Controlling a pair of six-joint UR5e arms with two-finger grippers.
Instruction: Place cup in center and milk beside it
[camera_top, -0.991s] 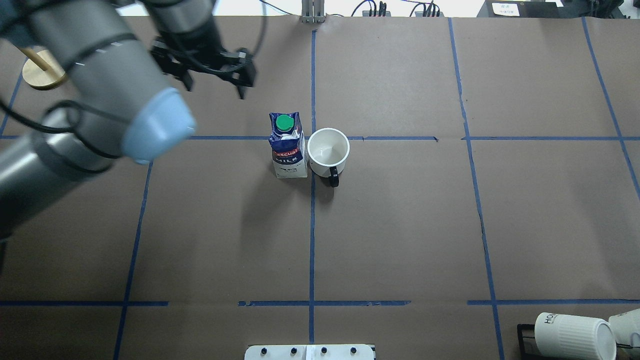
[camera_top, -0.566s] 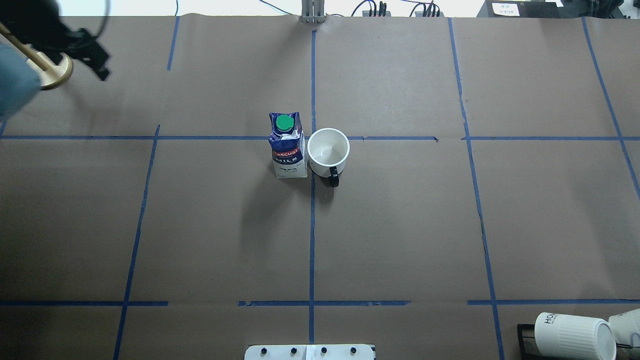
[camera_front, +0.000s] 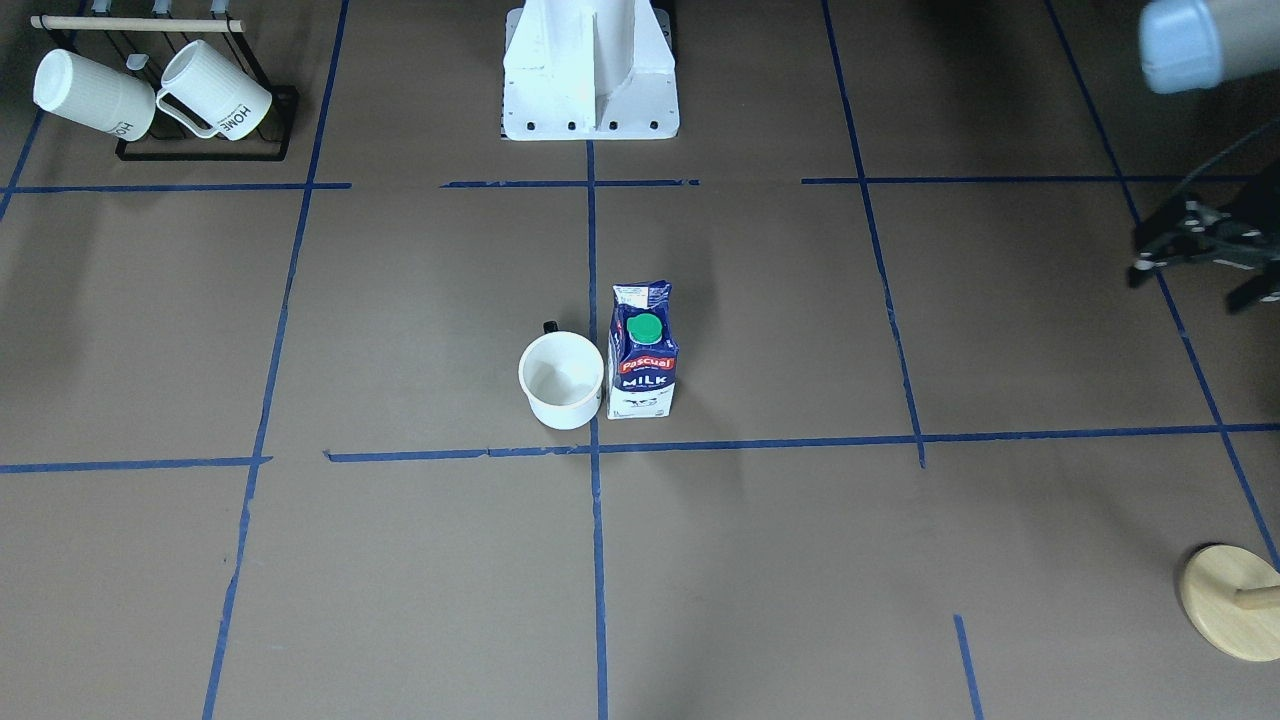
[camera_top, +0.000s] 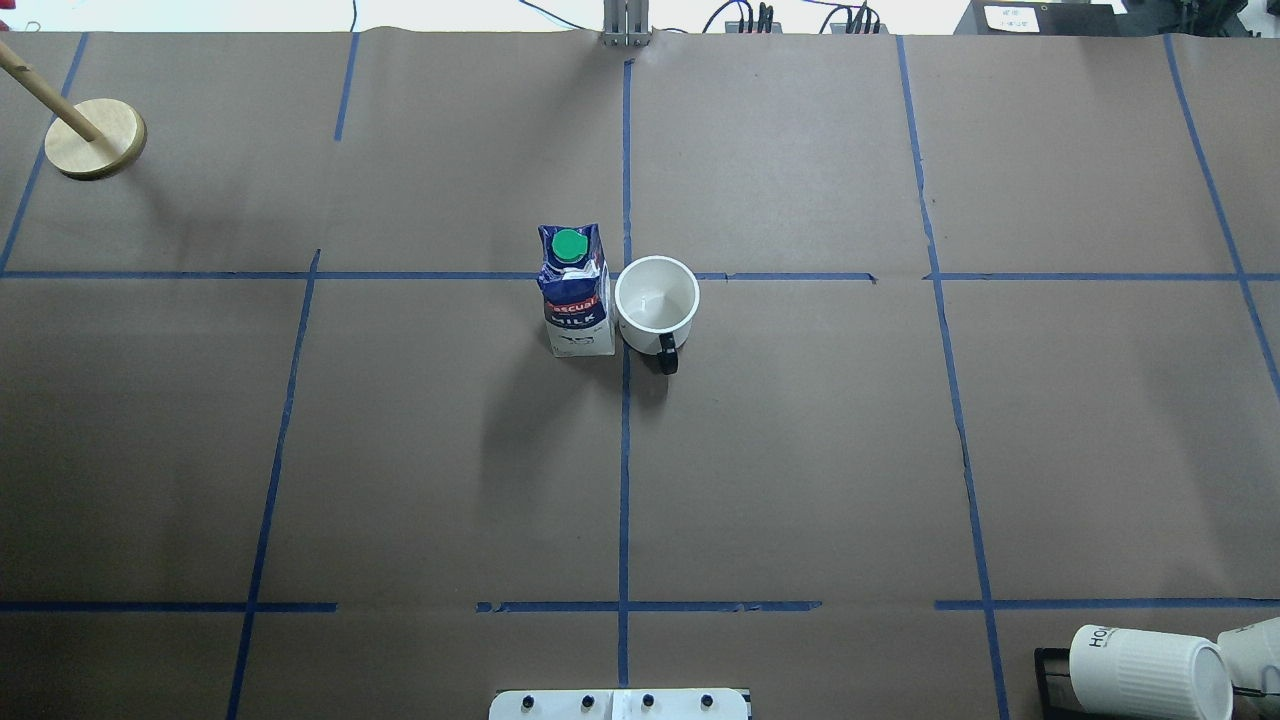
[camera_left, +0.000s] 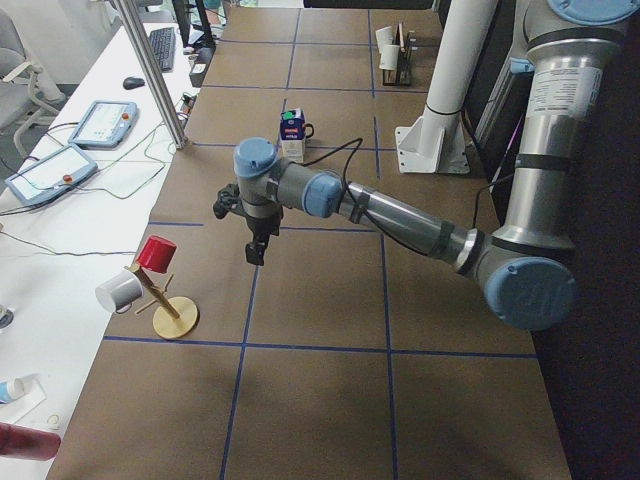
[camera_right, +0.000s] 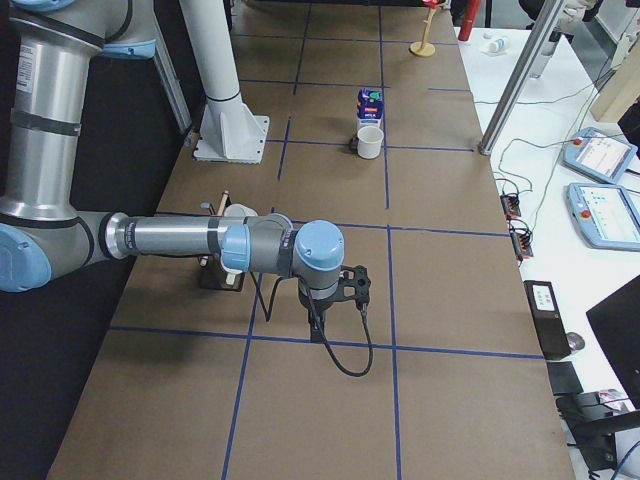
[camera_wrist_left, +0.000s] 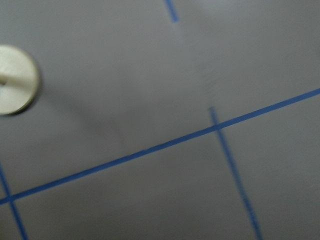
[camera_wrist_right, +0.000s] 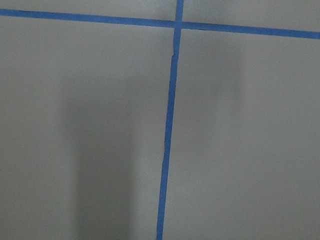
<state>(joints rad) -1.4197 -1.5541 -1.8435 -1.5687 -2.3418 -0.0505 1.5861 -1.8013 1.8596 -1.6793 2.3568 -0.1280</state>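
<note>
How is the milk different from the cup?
The milk is taller than the cup. The milk is a boxy blue-and-white carton; the cup is round and white with a dark handle. The milk is shut with a green cap; the cup is open on top and looks empty. Both stand upright, side by side.

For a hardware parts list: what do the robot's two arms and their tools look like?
Both the left arm and the right arm are silver-grey metal tubes with pale blue round caps on the joints. Each ends in a black two-finger tool: the left tool and the right tool. Thin black cable runs along each forearm and loops loose below the right wrist. The left arm's upright segment has a pale printed label.
</note>
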